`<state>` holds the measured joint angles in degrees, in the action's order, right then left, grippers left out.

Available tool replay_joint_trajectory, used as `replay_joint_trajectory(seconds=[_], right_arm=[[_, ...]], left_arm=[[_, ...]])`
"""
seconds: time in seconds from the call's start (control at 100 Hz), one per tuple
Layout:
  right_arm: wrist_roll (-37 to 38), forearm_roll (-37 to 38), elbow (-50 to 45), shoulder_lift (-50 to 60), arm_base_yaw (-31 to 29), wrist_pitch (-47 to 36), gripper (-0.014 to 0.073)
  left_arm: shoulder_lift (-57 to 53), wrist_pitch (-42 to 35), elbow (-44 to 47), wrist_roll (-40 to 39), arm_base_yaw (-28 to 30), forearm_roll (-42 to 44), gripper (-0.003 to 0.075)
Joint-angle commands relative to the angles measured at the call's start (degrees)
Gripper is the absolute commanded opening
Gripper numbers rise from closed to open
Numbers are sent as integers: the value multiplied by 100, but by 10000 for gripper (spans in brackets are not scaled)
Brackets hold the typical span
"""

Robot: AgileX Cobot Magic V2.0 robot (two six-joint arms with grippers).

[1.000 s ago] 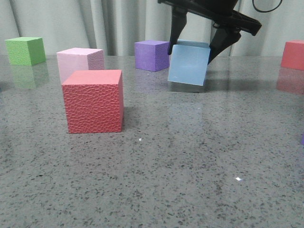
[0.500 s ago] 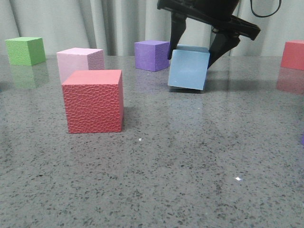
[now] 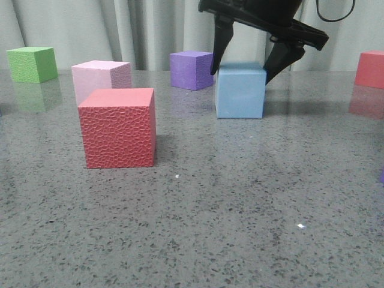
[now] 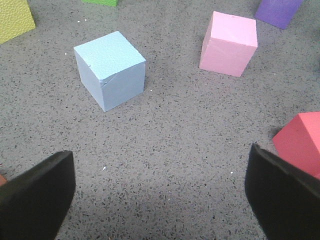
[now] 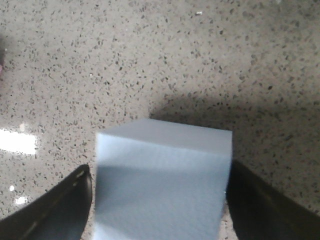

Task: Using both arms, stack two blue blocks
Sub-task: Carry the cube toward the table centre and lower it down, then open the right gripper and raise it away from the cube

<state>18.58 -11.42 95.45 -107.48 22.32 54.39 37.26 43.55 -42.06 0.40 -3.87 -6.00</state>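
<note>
One blue block (image 3: 240, 92) sits flat and square on the table (image 3: 240, 198), directly under the right gripper (image 3: 252, 67) — its fingers spread a little wider than the cube, straddling the top edges, apparently not gripping. The other block (image 4: 110, 70) rests ahead of the left gripper (image 4: 160, 192), well apart, turned corner-on; that gripper gapes wide, holding nothing.

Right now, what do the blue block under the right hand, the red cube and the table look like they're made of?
The blue block looks like matte foam: soft, finely grained faces with no shine. The red cube seems a similar foam, though its faces carry a pebbled, dimpled texture. The table looks like polished speckled stone or an imitation of it, since it faintly mirrors the cubes.
</note>
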Motion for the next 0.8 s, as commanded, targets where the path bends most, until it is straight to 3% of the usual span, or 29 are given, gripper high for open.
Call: replay_joint_trajectory(seconds=[0.0, 0.35, 0.79], right_arm=[[-96, -4, 180, 289, -4, -223, 563], [-179, -14, 258, 306, -4, -251, 563], [-213, 517, 1720, 314, -4, 813, 561]], left_arm=[[34, -348, -209, -40, 10, -48, 651], [34, -348, -209, -40, 10, -48, 651], [34, -348, -209, -40, 10, -48, 651]])
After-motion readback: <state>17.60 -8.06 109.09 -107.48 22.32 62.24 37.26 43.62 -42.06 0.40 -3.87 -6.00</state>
